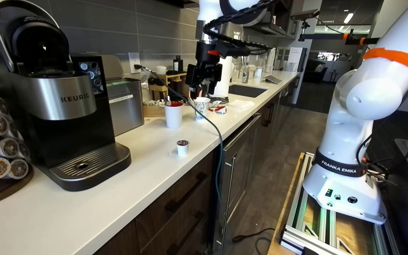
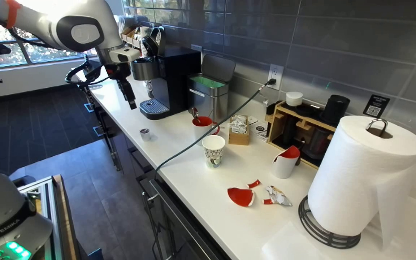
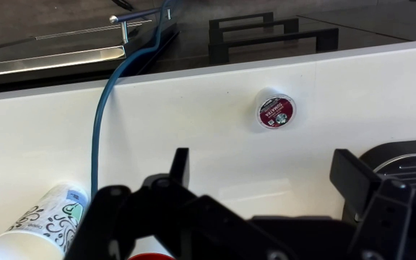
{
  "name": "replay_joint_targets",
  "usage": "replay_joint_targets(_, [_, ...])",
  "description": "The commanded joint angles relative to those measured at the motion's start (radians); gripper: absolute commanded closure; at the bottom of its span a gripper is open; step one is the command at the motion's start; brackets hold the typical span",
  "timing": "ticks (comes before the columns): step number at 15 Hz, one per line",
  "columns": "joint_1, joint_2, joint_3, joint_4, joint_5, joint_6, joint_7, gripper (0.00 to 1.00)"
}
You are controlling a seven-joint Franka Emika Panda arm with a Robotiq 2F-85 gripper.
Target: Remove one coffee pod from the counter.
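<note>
Wrist view up: my tool [image 3: 260, 162] has its jaws parted wide, nothing between them, and there's the coffee pod [image 3: 276, 111], maroon lid towards me, on the desk [image 3: 193, 119]. Across the view it falls within the gap, a touch right of the middle; the other way it shows past the tips, towards the desk's front edge. That offset is what I'd steer on. The drip tray [image 3: 414, 162] shows just beside the jaw on the view's right, so I'd mind that side going down.

In an exterior view: here's the coffee pod [image 1: 182, 148] standing upright, lid on top, near the front edge. The tool [image 1: 203, 91] is up above desk level; depth between them I can't judge from this angle.

Then, in an exterior view, the tool [image 2: 132, 105] hangs high, jaws downward, with the coffee pod [image 2: 145, 134] below and apart from it. My call: mostly down, with perhaps a small shift towards the front edge. Its axis stands vertical and it's round, so I reckon no wrist turn is needed.
</note>
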Motion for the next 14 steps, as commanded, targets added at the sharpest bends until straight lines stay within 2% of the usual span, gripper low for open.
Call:
replay_joint_targets(1, [0.004,0.11,-0.023,-0.014,0.002,0.162,-0.046,0.0])
replay_joint_targets(5, [0.007,0.256,-0.027,-0.008,-0.005,0.306,-0.048,0.0])
replay_joint_targets(10, [0.038,0.412,-0.018,0.037,-0.018,0.324,-0.022,0.0])
replay_joint_targets(14, [0.072,0.48,-0.021,0.085,-0.042,0.309,-0.008,0.0])
